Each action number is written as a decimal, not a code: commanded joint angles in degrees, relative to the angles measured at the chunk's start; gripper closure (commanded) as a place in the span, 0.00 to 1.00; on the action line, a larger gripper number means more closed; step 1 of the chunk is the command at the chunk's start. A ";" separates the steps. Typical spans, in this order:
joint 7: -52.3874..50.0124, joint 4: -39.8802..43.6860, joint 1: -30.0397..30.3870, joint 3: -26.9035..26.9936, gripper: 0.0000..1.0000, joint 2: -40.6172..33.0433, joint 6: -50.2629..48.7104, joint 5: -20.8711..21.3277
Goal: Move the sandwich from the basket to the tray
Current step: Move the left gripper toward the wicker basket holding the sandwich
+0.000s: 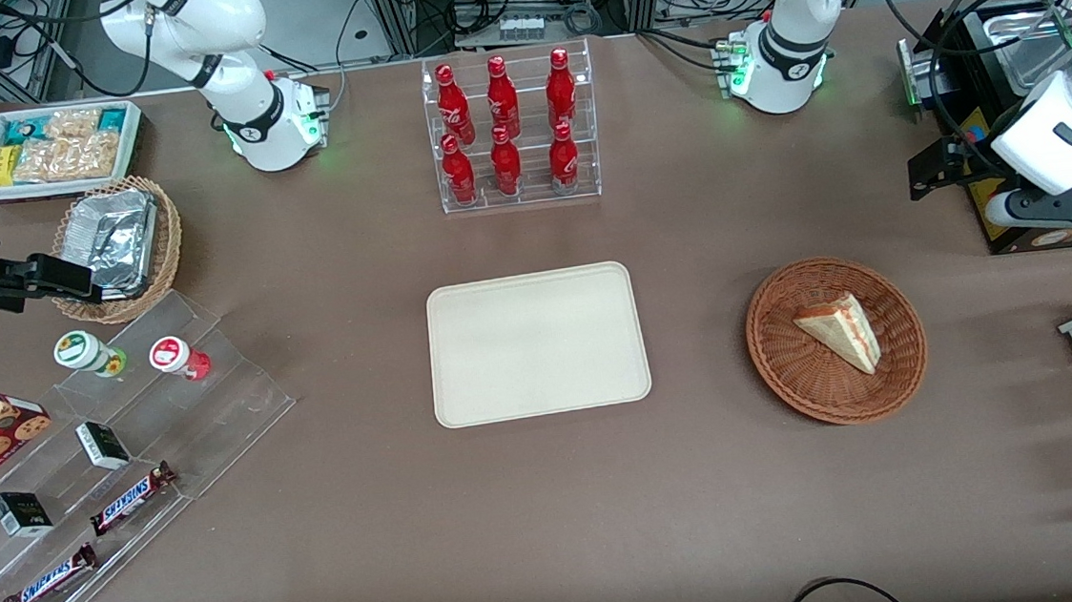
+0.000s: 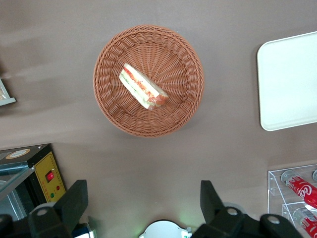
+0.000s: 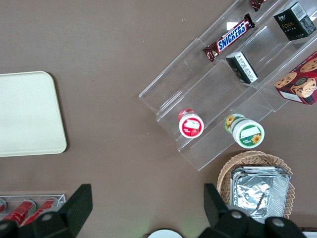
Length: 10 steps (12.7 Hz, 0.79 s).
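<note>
Black fingers spread wide and empty: that's the left arm's gripper (image 2: 143,208), hanging high above the brown table (image 1: 552,510), farther from the front camera than the basket and off toward the working arm's end. Nothing between the jaws, and the wrist camera looks straight down on the target, which suits a descent onto it. Out from there sits the reddish-brown woven basket (image 2: 106,94), and inside it the sandwich (image 2: 143,88) stands on edge, cut side up on the weave, filling edge showing. That should let the fingers close across the bread faces, I'd judge. Well apart, toward the middle of the table, the cream tray (image 1: 466,383) waits bare, nothing blocking the carry.
</note>
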 commanded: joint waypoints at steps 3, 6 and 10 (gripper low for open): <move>0.10 0.43 -0.16 0.42 0.00 -0.12 0.05 -1.73; 0.10 -2.19 -0.16 0.42 0.00 0.15 2.59 -1.46; 0.10 -8.95 0.19 0.42 0.00 0.15 9.70 -1.73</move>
